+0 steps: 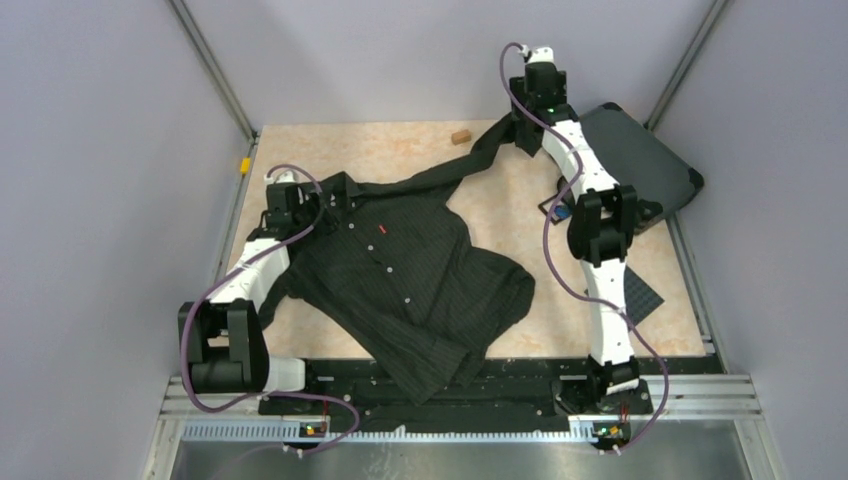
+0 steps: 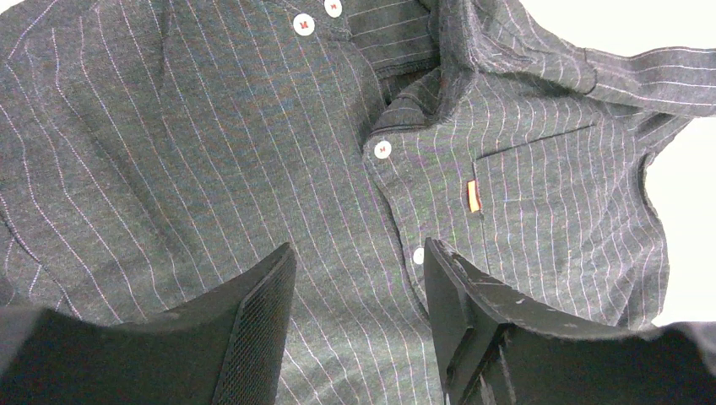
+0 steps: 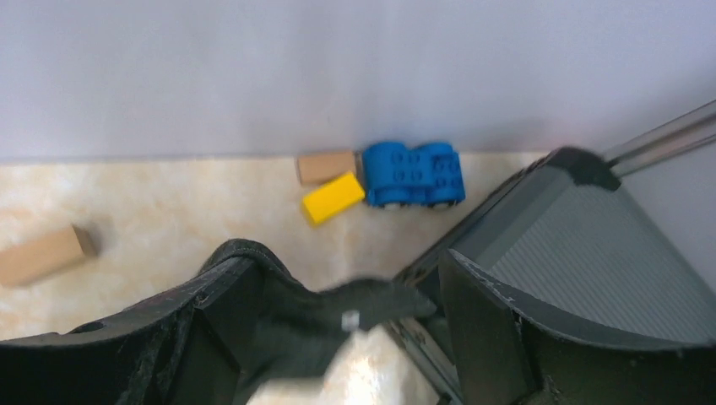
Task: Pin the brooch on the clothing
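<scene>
The clothing (image 1: pixel 410 280) is a black pinstriped shirt lying spread on the table, one sleeve stretched toward the far right. My left gripper (image 1: pixel 318 212) hovers open just above the shirt front (image 2: pixel 211 152). Nothing is between its fingers, which frame the button placket; a white button (image 2: pixel 382 149) and the red tag (image 2: pixel 474 196) lie ahead. My right gripper (image 1: pixel 535 106) is at the far end of the sleeve. In the right wrist view its jaws (image 3: pixel 346 261) stand apart, with the blurred sleeve cuff (image 3: pixel 338 312) draped against the left finger. The brooch is out of view.
A dark hard case (image 1: pixel 640 165) lies at the far right, its corner beside my right gripper (image 3: pixel 591 253). By the back wall sit a blue toy piece (image 3: pixel 414 173), a yellow block (image 3: pixel 333 197) and wooden blocks (image 3: pixel 325 166) (image 3: pixel 42 253). A black mat (image 1: pixel 640 295) lies beside the right arm.
</scene>
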Action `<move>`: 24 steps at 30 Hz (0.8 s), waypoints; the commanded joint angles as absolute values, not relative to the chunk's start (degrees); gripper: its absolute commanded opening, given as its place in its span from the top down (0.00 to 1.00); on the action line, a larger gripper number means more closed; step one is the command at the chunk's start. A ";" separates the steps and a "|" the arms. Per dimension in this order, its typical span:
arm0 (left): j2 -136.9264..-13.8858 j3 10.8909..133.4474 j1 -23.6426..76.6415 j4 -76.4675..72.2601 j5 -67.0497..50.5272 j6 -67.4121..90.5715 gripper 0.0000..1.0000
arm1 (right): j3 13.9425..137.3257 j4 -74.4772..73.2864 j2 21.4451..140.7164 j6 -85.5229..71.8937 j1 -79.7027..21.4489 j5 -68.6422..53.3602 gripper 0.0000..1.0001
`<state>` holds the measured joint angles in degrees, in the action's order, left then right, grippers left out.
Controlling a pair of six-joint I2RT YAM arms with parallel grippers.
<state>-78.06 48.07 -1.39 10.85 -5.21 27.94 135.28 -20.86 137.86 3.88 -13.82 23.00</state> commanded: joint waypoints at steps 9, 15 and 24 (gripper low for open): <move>-78.82 49.66 -2.50 8.79 -12.30 30.88 0.38 | 98.98 -23.81 107.18 -1.80 -19.50 1.67 0.22; -75.46 45.02 -2.64 10.52 -10.86 32.74 0.37 | 79.13 -20.78 98.17 -5.24 -23.88 -15.11 0.22; -72.16 40.88 -3.04 11.16 -11.21 33.75 0.37 | 65.89 -10.43 99.24 -9.35 -27.86 -24.59 0.28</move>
<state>-74.39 41.67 -2.66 11.70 -10.72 33.08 67.42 -18.57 98.15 -6.50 -26.98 -18.57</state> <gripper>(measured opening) 0.625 0.732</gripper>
